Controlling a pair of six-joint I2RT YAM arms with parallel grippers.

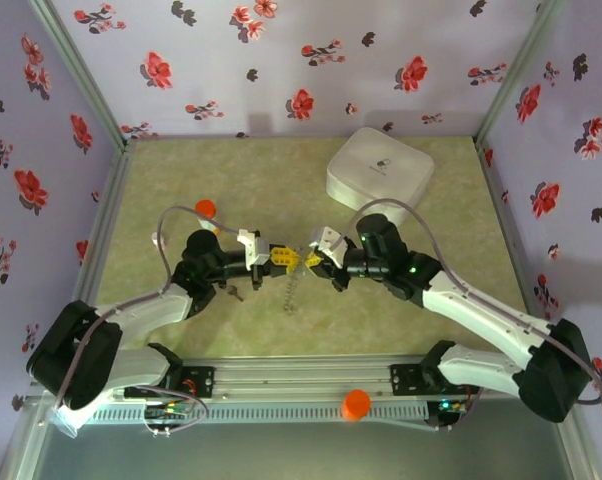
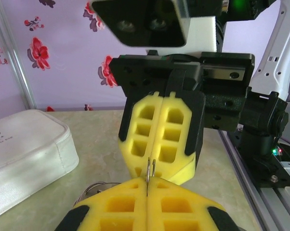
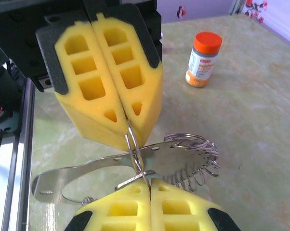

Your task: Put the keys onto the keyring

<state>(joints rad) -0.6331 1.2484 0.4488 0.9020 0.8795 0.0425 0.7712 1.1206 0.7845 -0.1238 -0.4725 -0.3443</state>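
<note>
**Top external view.** The left gripper (image 1: pixel 284 259) and the right gripper (image 1: pixel 313 258) met tip to tip above the middle of the table (image 1: pixel 181 180). Part of the keyring (image 1: pixel 292 288) dangled beneath the meeting point. A small dark item (image 1: pixel 236 292), possibly a key but too small to tell, lay on the table just beside the left arm, apart from the keyring. An orange-capped vial (image 1: pixel 205 210) and a white rounded-square box (image 1: pixel 379 166) stood farther back. On this evidence the task was judged to be at a preparatory stage: the ring was raised and held, and the keys were yet to be put on.

**Left wrist view.** The left gripper's yellow foam pads (image 2: pixel 99 211) were pressed together on a thin wire loop (image 2: pixel 151 167) of the keyring, which rose from the seam between them. Opposite, the right gripper (image 2: pixel 159 161) also had its pads together, with its tips at the same loop.

**Right wrist view.** The right gripper (image 3: pixel 150 190) was clamped on the lower end of the wire loop (image 3: pixel 131 144) and the left gripper (image 3: pixel 127 130) on its upper end, so the loop ran straight between them. Below it hung a flat polished metal strip (image 3: pixel 82 173), split rings (image 3: pixel 193 142) and a coil spring (image 3: pixel 191 169). Whether a key sat among this hardware could not be told. The vial (image 3: pixel 203 60) stood well apart.
</note>
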